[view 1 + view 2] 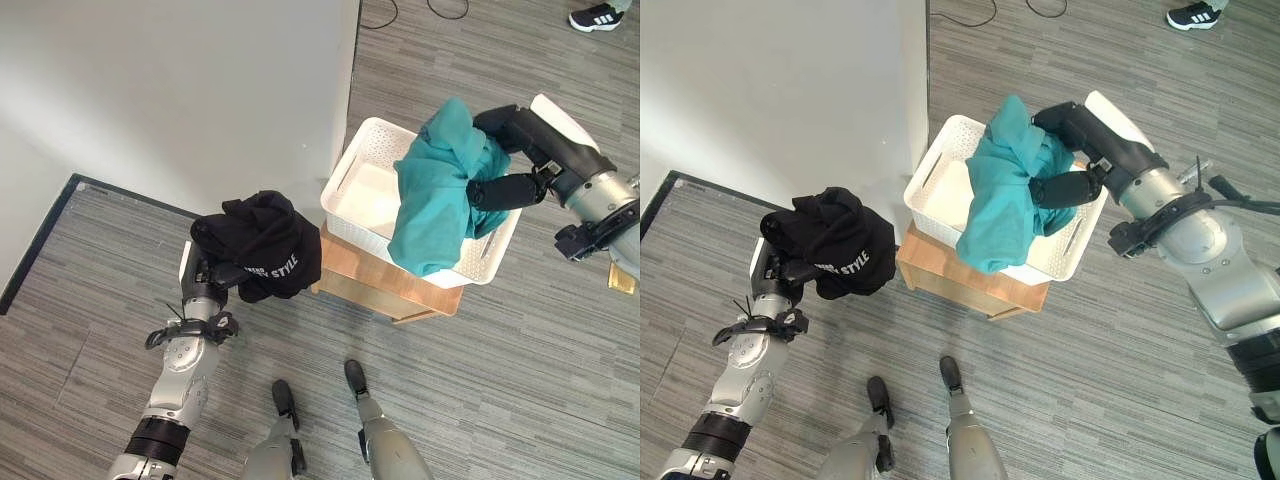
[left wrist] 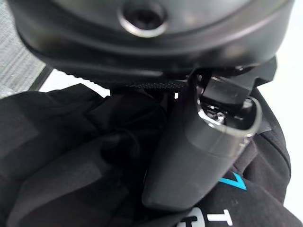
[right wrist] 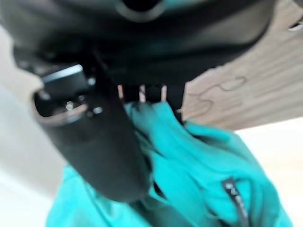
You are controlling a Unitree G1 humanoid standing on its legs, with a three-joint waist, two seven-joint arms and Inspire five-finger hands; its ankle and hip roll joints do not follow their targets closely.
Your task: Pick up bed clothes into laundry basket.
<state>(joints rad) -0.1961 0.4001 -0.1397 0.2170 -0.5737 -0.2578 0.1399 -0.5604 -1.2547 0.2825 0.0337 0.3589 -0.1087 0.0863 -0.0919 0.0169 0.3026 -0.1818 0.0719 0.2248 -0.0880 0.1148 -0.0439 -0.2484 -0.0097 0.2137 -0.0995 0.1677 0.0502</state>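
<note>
At the left, the left hand (image 1: 218, 272) is clenched on a bunched black garment (image 1: 265, 243), thumb pressed into the folds in the left wrist view; the bundle hangs in the air just beside the corner of the white wall (image 1: 180, 90), short of the basket. Next comes the wooden stand (image 1: 385, 280) with the white laundry basket (image 1: 365, 140) sitting on it. Over the basket, the right hand (image 1: 1065, 165) is closed around a teal garment (image 1: 1005, 185), which drapes down from the fingers with its lower end spilling across the basket's near rim.

The likely trouble: if the right hand lets go here, the teal cloth's hanging tail could slide off outside the near rim and drag the rest to the floor, since much of it sits over the edge rather than the middle. The black bundle seems loosely gathered, so a trailing fold might catch the stand's corner on the way over
</note>
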